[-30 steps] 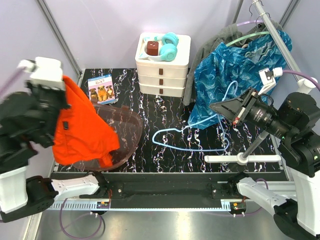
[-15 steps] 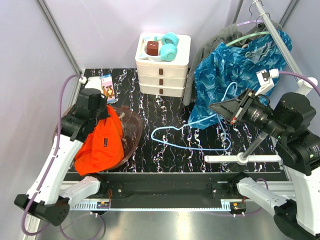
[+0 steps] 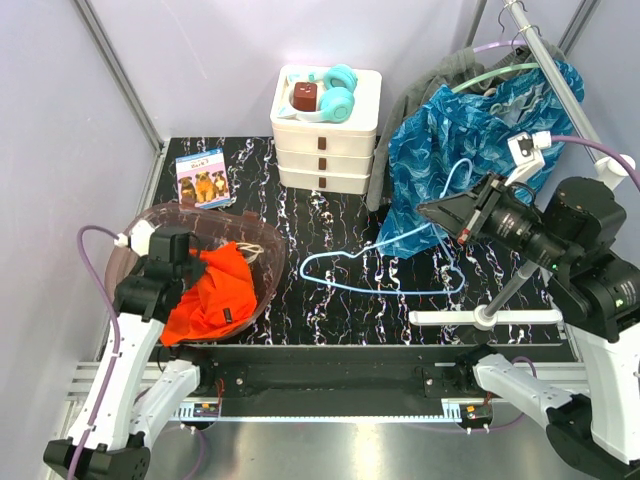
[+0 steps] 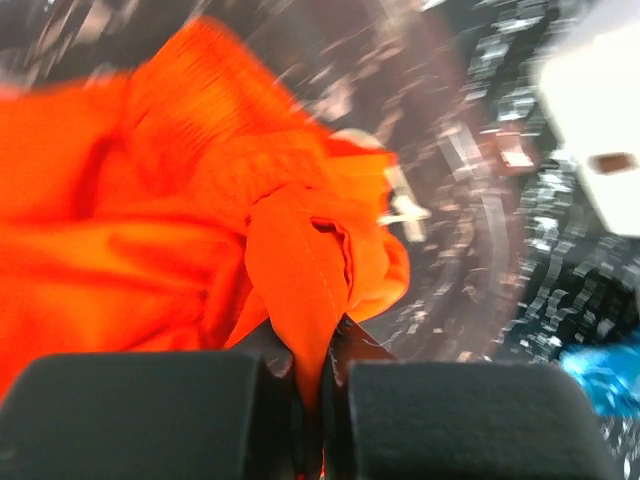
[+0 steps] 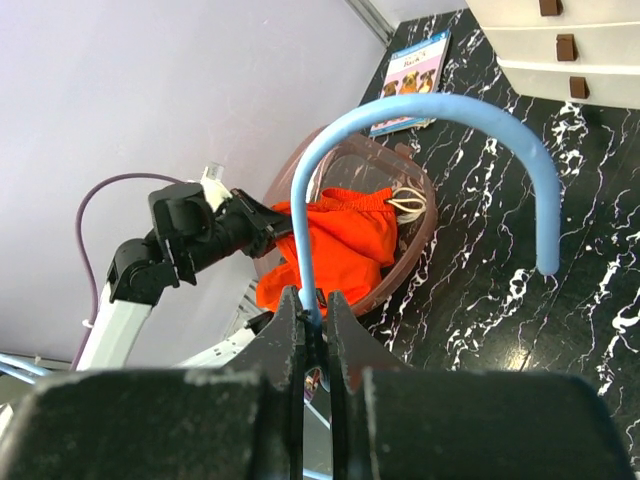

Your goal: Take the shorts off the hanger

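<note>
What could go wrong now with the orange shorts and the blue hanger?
The left claw pinches the orange shorts in the bowl; lifting away shut might drag them out. The right claw grips the blue hanger by its thin wire, so it could twist or slip.

Left wrist view is blurred; orange shorts (image 4: pixel 180 230) cut off at left. Upper right, blue shorts (image 3: pixel 470 150) mostly hide a grey top (image 3: pixel 432 82).
</note>
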Available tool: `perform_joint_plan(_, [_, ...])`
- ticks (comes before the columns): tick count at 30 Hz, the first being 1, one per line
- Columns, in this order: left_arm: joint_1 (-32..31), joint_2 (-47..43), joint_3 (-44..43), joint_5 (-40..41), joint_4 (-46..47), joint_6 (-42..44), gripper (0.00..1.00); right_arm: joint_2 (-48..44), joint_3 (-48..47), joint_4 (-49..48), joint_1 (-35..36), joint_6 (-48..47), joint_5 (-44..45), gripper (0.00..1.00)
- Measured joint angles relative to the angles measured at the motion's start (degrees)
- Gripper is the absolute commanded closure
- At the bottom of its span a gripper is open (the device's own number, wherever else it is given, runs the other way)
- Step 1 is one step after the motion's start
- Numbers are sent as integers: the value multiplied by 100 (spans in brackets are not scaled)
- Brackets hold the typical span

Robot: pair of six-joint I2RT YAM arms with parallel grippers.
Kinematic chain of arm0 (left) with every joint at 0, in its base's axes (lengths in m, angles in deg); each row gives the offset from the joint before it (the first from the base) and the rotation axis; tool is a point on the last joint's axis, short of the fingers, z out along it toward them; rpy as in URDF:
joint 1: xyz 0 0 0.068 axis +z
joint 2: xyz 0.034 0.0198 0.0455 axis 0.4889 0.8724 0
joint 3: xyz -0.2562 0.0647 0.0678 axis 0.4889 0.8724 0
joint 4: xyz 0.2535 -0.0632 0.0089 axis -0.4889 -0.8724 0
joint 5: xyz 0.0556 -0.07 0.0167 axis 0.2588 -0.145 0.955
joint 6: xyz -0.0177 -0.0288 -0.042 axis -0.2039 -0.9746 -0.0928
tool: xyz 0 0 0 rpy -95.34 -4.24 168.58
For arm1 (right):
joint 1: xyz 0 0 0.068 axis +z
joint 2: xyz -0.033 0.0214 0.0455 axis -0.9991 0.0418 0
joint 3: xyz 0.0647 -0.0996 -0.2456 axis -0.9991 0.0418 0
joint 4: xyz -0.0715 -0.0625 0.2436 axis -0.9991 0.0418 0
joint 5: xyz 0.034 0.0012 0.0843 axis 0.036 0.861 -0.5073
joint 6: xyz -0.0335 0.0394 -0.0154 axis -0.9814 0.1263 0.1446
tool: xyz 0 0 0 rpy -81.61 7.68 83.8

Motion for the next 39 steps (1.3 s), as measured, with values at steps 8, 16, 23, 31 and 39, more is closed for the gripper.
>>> perform_joint_plan(8, [129,-52,-20,22,-525,-518,23,210,0,166,0,-219,-46,100])
perform_joint_plan(16, [133,-170,-1062,-763,-334,249,32,595,-304,730,0,-837,-37,100])
perform_joint_plan(23, [109,-243,-1340,-3259,2170,654,39,872,-553,1143,4,-1526,179,100])
perform_joint_plan(31, [-2332,1130,-2715,-4428,3602,1364,35,839,-734,1329,7,-1919,837,100])
perform_joint_plan(39, [-4398,2197,-3764,-4463,3362,2494,33,538,-787,1451,9,-2094,1626,100])
